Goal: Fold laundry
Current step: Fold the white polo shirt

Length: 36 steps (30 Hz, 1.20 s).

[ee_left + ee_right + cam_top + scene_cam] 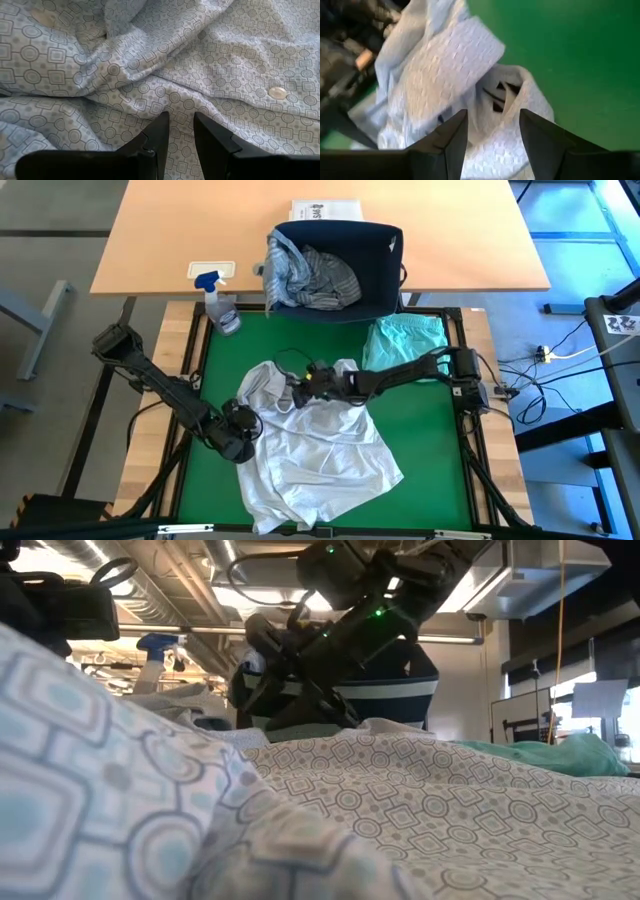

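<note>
High view: pale patterned button-up shirt (315,455) spread crumpled across middle of green mat (430,450), collar end toward far side, hem toward near edge. Left gripper (240,435) down on shirt's left edge, near collar side. Right gripper (300,392) reaching across from right, at shirt's collar area. Mint-teal garment (405,342) bunched on mat's far right corner, just right of shirt, partly under right arm. Grey-blue striped shirt (315,278) heaped in navy fabric basket (385,260) at far edge, partly hanging over basket's left rim. Spray bottle (220,305) with blue top at mat's far left corner. Papers (325,210) on wooden table behind basket.

Left wrist view: fingers (157,137) standing narrow, slim gap between, down in patterned cloth; white button (277,92) beside; grip on fabric not clear, cannot tell if anything pinched.

Right wrist view: fingers (452,137) standing apart, moderate gap, shirt fabric showing between and beyond them; collar fold with dark label (497,95) ahead; holding or not, cannot tell.

Low view: patterned cloth filling foreground, dark arm (340,630) coming down behind it, teal garment at far right.
</note>
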Each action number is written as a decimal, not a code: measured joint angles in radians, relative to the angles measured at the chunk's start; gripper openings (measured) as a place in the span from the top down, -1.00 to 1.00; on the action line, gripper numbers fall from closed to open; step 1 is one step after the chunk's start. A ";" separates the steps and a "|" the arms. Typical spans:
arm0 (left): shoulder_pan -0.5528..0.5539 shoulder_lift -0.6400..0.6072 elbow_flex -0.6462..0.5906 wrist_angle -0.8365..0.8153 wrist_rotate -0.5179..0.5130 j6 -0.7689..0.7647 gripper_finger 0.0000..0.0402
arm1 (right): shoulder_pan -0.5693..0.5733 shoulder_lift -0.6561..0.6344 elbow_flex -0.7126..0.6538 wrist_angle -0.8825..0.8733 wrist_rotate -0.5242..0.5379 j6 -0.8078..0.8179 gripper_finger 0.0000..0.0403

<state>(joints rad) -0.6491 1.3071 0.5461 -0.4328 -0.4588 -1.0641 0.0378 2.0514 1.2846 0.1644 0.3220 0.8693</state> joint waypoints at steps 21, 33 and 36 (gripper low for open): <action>0.000 0.000 0.000 0.000 -0.032 0.001 0.58 | -0.001 0.059 -0.001 -0.046 -0.080 0.007 0.57; -0.002 0.000 0.000 -0.021 0.001 0.000 0.58 | -0.045 -0.124 -0.001 -0.185 -0.006 -0.457 0.96; -0.002 0.000 0.000 -0.061 0.045 -0.003 0.58 | -0.088 -0.200 -0.001 -0.250 0.037 -0.668 0.97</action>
<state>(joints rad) -0.6510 1.3071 0.5457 -0.4938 -0.4135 -1.0671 -0.0505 1.8518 1.2839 -0.0854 0.3593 0.2016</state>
